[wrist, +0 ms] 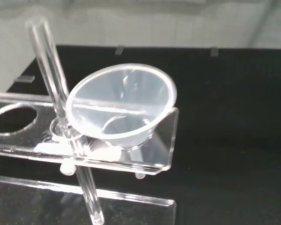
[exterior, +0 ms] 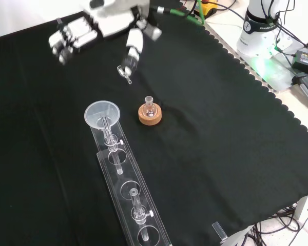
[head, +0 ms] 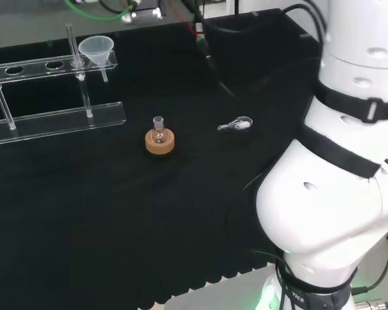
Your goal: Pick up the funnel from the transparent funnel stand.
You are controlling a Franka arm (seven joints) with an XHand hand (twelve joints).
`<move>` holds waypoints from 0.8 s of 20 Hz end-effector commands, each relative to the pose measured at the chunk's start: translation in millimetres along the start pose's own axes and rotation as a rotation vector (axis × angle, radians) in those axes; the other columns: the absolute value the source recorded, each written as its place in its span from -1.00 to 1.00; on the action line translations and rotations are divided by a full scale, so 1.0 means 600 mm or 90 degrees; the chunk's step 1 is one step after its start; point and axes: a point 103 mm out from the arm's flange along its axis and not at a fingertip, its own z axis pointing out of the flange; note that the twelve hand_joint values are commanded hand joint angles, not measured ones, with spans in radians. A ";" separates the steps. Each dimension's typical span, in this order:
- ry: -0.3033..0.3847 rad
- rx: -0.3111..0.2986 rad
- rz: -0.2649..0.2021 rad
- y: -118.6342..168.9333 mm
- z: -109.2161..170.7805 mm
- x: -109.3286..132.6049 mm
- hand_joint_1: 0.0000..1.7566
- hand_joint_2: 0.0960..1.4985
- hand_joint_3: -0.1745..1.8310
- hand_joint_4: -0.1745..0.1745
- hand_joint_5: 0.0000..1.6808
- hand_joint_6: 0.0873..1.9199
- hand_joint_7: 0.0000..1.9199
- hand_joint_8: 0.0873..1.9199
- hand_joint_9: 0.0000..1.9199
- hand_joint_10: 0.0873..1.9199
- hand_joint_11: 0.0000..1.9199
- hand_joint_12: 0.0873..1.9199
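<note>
A clear funnel (head: 96,48) sits in the end hole of the transparent stand's upper shelf (head: 32,66), at the far left of the head view. In the front view the funnel (exterior: 102,114) caps the stand's far end (exterior: 124,177). The hand (exterior: 110,21) hovers farther back, apart from the funnel, open, with relaxed fingers (exterior: 69,41) and an extended thumb holding nothing. The wrist view looks at the funnel (wrist: 122,105) close up, resting tilted in the shelf (wrist: 164,140) beside an upright clear rod (wrist: 47,70).
A small round flask on a cork ring (head: 159,137) stands mid-cloth, right of the stand in the front view (exterior: 149,114). A small clear glass piece (head: 236,124) lies on the cloth, under the thumb in the front view (exterior: 127,77). The arm's white links (head: 336,181) take up the head view's right.
</note>
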 end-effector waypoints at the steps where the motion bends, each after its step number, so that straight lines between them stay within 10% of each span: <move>1: -0.064 0.090 -0.013 0.067 0.123 0.075 -0.95 -0.06 -0.71 0.70 -1.00 -1.00 -1.00 -1.00 -1.00 -1.00 -0.99 -1.00; 16: -0.057 0.129 0.028 0.061 0.171 0.000 -0.95 -0.04 -0.71 0.68 -1.00 -1.00 -1.00 -1.00 -1.00 -1.00 -0.96 -1.00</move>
